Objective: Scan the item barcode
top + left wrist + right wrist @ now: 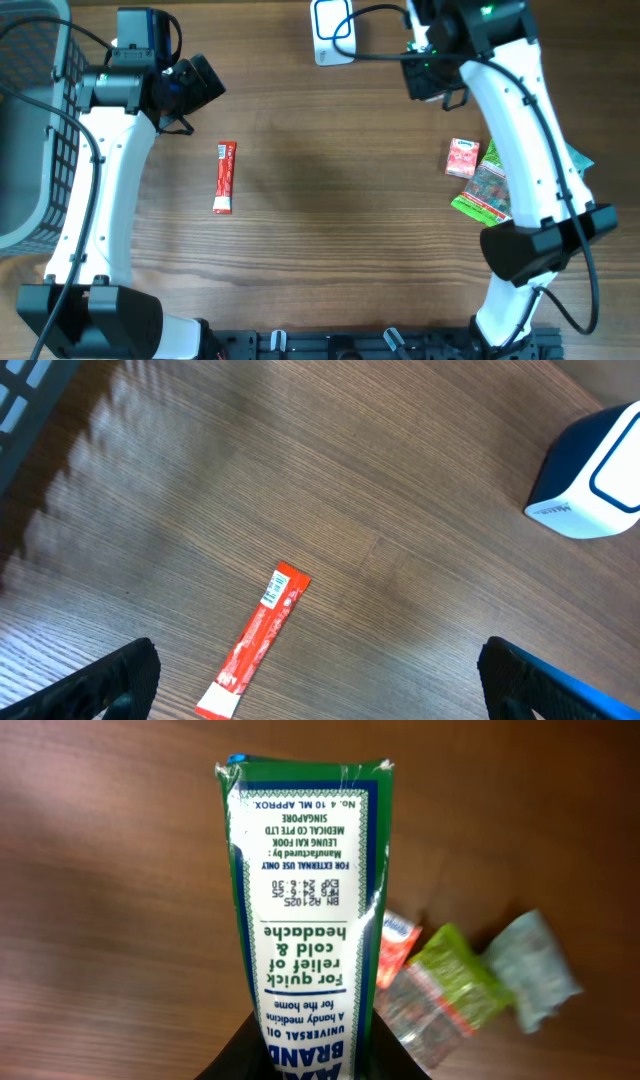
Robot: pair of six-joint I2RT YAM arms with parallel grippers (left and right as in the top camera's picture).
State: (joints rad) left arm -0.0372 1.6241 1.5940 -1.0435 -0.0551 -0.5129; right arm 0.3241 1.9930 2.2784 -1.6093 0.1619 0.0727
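Green medicine box (305,900) juts lengthwise from the right fingers (238,1062) clamped on its base, the scanner (332,30) near at ten o'clock in the overhead view; left fingers (115,682) gape empty.

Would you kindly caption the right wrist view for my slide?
Right tool gripping a green medicated-oil box over the wooden table.

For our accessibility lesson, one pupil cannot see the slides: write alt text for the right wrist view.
A green and white box of medicinal oil, its print upside down, is held in the right gripper at the bottom edge. Behind it on the wooden table lie a red packet, a green packet and a pale packet.
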